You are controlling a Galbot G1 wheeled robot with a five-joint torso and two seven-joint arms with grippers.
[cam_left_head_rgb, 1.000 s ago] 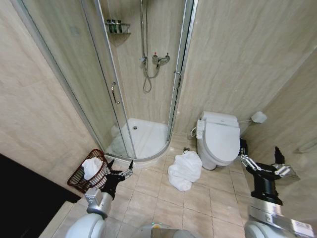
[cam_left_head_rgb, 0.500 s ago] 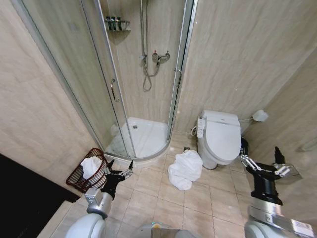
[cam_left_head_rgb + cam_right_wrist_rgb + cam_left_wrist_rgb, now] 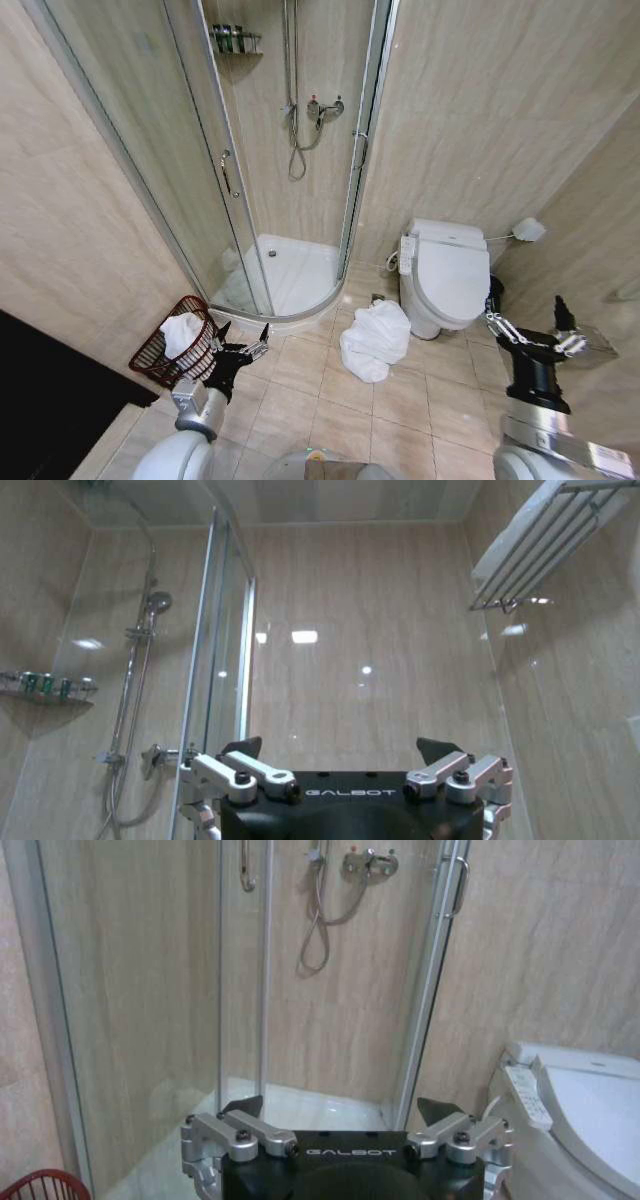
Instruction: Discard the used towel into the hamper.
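The left claw [image 3: 240, 343] hangs wide open and empty beside the hamper [image 3: 150, 358]. The right claw [image 3: 527, 322] is likewise wide open and empty, but by the toilet. A white towel [image 3: 374, 340] lies on the floor.

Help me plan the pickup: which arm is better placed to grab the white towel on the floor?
Neither is clearly nearer. I'd lean left: the left gripper hangs open beside the hamper, so the carry from the towel would be short. The right gripper, also open, is by the toilet.

"GALBOT" on left end effector [image 3: 342, 1119]; same on right end effector [image 3: 342, 759].
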